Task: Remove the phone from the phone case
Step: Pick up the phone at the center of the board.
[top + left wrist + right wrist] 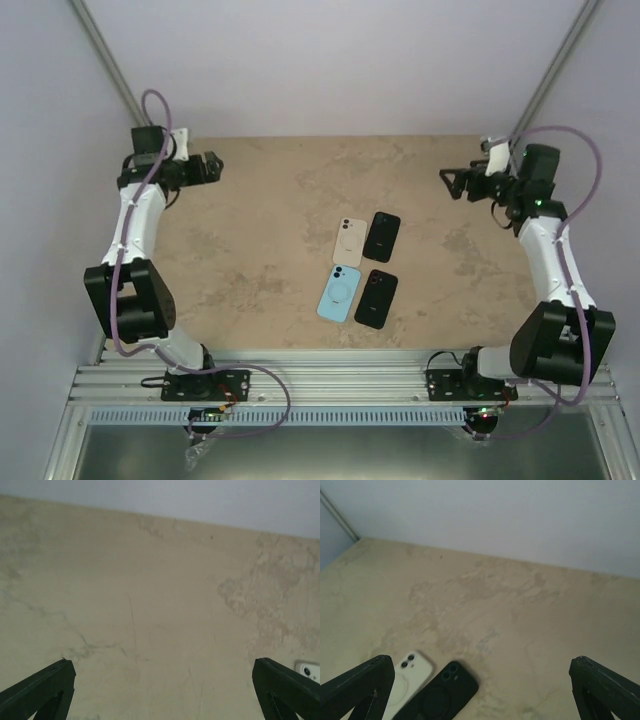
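Top external: four phones [348, 242] grouped mid table [250, 260], well apart from edges.

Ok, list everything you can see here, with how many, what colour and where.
cream phone case: one, cream-white, mid-table, far row, left
black phone cases: two, black, far row right and near row right
blue phone case: one, light blue, near row, left
table: one, beige marbled, under everything
rail: one, silver, near edge
cables: two, purple, along the arms
left gripper: one, black, open, empty, far left
right gripper: one, black, open, empty, far right
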